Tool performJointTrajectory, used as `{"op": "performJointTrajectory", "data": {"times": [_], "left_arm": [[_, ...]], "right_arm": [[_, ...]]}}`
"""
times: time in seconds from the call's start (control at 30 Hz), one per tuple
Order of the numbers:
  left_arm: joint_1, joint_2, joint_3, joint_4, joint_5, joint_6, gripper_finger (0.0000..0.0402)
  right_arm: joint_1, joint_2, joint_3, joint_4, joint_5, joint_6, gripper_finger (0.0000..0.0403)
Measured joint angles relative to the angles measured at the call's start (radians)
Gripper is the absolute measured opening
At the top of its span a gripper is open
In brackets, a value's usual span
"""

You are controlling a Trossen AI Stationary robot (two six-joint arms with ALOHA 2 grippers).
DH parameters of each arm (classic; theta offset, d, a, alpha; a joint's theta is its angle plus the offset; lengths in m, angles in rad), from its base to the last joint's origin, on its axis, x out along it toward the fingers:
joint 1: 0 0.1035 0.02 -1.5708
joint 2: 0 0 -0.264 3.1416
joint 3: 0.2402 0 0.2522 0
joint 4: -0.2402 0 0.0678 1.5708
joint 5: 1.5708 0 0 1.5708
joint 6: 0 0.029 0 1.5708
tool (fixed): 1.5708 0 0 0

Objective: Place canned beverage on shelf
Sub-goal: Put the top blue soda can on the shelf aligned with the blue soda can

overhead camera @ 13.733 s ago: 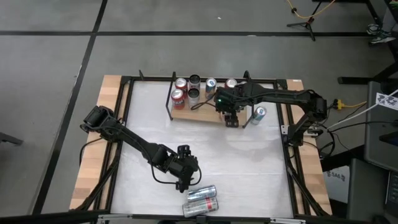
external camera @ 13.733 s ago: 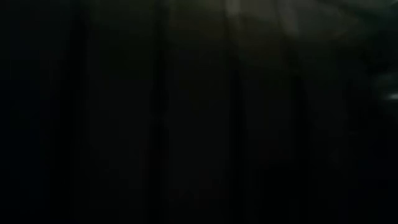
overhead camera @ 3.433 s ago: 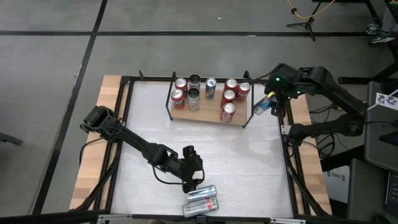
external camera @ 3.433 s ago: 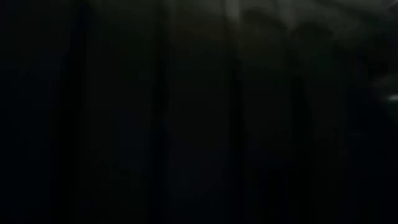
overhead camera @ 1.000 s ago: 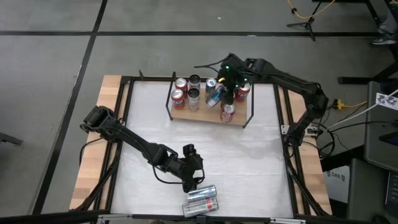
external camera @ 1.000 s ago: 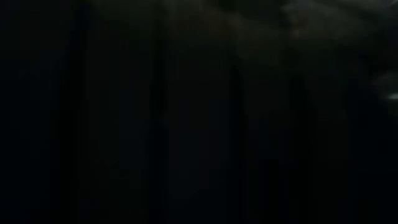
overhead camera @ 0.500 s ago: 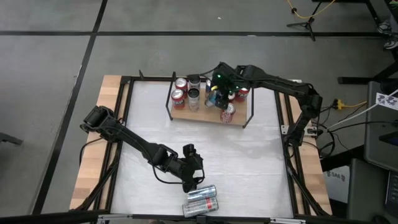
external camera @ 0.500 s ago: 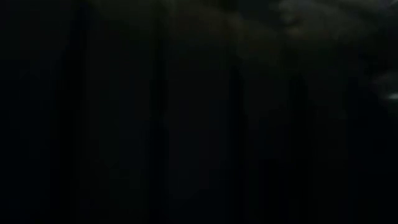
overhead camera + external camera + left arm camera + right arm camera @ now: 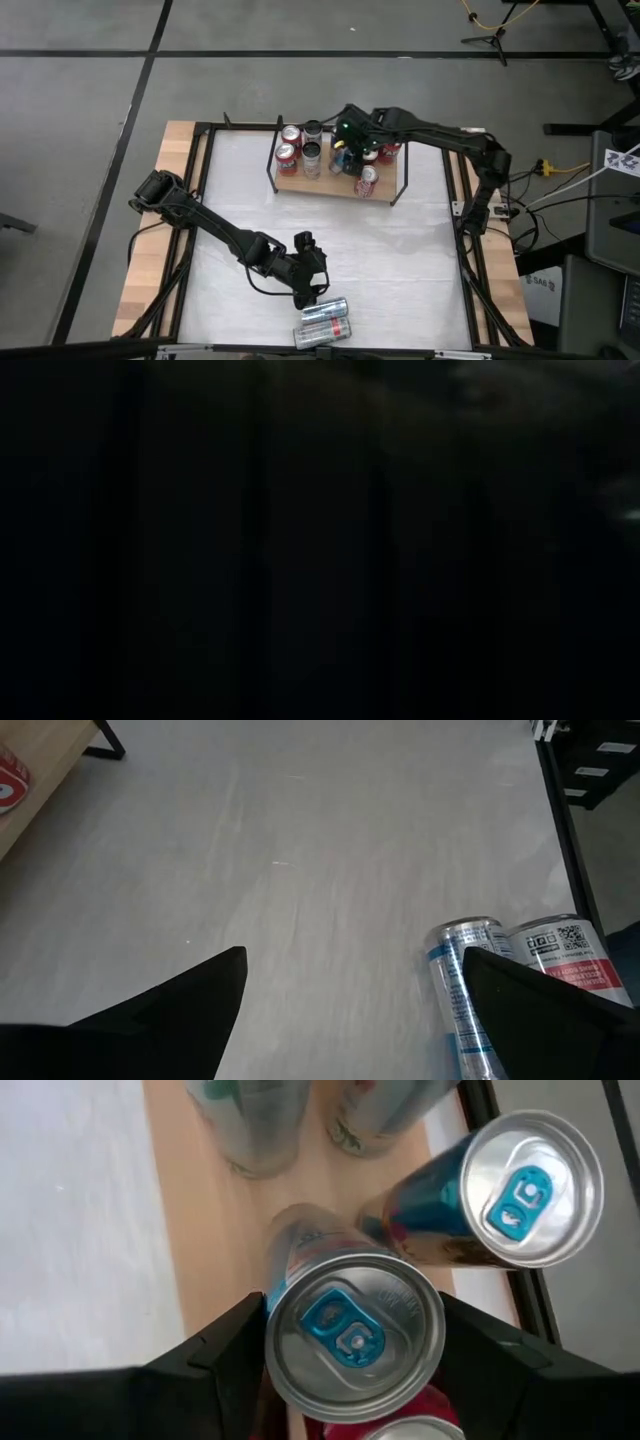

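The blue-tabbed can [image 9: 352,1335] sits clamped between the right gripper's [image 9: 347,150] two dark fingers, over the middle of the shelf [image 9: 330,183], which stands at 12 o'clock on the white tabletop [image 9: 330,250]. The wrist view shows wood directly beneath it, so it hangs above or on an open patch of board; whether its base touches I cannot tell.

Neighbours crowd it. A second blue-tabbed can [image 9: 500,1195] stands just beside it, two more cans [image 9: 255,1120] stand beyond, and a red can top [image 9: 415,1425] shows at the frame edge by the fingers.

The risk, as I judge it, is a knock-over: the gap is tight, and fingers spreading to release could push the adjacent cans or tip this one if it is let go while tilted or not seated.

The left gripper [image 9: 306,288] waits at 6 o'clock with its jaws spread and empty, just beside two cans [image 9: 323,320] lying on their sides.

The high view gives the whole layout and both arms but hides the carried can under the gripper. The right wrist view alone shows the grip and clearances; the left wrist view shows the lying cans' labels. The low view is dark.
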Motion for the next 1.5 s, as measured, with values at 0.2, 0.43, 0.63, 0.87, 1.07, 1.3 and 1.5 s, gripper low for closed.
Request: {"op": "performJointTrajectory", "data": {"times": [0.2, 0.43, 0.63, 0.87, 1.07, 1.3, 1.5], "left_arm": [[0.0, 0.0, 0.0, 0.0, 0.0, 0.0, 0.0364], [0.0, 0.0, 0.0, 0.0, 0.0, 0.0, 0.0364], [0.0, 0.0, 0.0, 0.0, 0.0, 0.0, 0.0363], [0.0, 0.0, 0.0, 0.0, 0.0, 0.0, 0.0363], [0.0, 0.0, 0.0, 0.0, 0.0, 0.0, 0.0363], [0.0, 0.0, 0.0, 0.0, 0.0, 0.0, 0.0363], [0.0, 0.0, 0.0, 0.0, 0.0, 0.0, 0.0363]], "right_arm": [[0.0, 0.023, 0.0, -0.004, 0.04, -0.002, 0.024], [0.0, 0.025, 0.0, 0.0, 0.04, -0.002, 0.0241], [0.0, 0.025, 0.0, -0.002, 0.036, -0.002, 0.0241], [0.0, 0.025, 0.0, -0.002, 0.036, -0.002, 0.0241], [0.0, 0.025, 0.0, -0.002, 0.036, -0.002, 0.0241], [0.0, 0.025, 0.0, -0.002, 0.036, 0.001, 0.0241], [0.0, 0.025, 0.0, -0.002, 0.036, 0.001, 0.0241]]}}
